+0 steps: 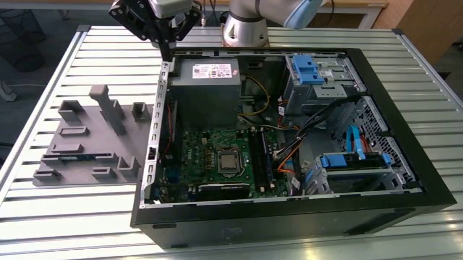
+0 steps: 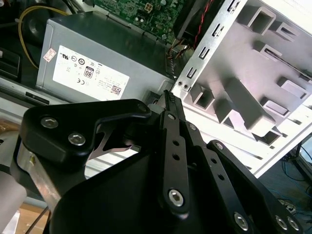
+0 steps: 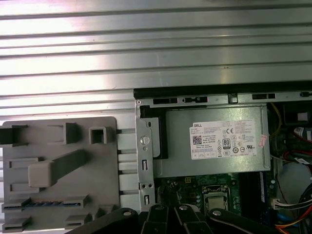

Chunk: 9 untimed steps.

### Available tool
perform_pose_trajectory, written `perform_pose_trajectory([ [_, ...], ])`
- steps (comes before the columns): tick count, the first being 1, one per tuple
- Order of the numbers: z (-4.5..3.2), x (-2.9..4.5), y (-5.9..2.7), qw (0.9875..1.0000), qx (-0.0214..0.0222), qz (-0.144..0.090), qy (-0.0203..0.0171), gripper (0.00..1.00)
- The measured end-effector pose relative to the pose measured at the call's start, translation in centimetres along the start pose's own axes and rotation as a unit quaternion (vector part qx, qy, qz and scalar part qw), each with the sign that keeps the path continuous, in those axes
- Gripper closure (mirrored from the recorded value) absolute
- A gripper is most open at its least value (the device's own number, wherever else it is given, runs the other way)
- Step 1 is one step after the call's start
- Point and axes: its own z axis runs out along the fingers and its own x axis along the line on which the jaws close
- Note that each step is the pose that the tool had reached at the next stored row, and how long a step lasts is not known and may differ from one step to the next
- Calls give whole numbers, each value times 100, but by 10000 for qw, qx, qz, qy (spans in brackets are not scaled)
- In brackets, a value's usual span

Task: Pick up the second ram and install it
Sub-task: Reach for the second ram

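Supporting surface: one slatted metal table (image 1: pixel 87 216), bearing everything else.
Computer case: one open black tower (image 1: pixel 289 215), laid on its side.
Power supply: one grey box (image 1: pixel 206 89) with a pale label, in the case's far corner.
Holder tray: one grey plastic tray (image 1: pixel 94 142), just beside the case, on the exterior view's left.
Motherboard: one green board (image 1: pixel 192 151), bearing one processor socket (image 1: pixel 227 161).
Gripper: one black gripper (image 1: pixel 167 53) above the case's far edge, near the power supply; its fingers are pressed together, with nothing between them.
Second ram: one blue-green stick (image 1: pixel 72 157) on edge in a tray slot, well apart from the gripper; the first wrist view shows it there too (image 3: pixel 46 204).
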Motion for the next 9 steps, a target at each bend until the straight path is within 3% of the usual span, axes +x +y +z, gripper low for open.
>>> perform_pose_trajectory([
  [9,1,33,-3,10000,0,0,0,89],
])
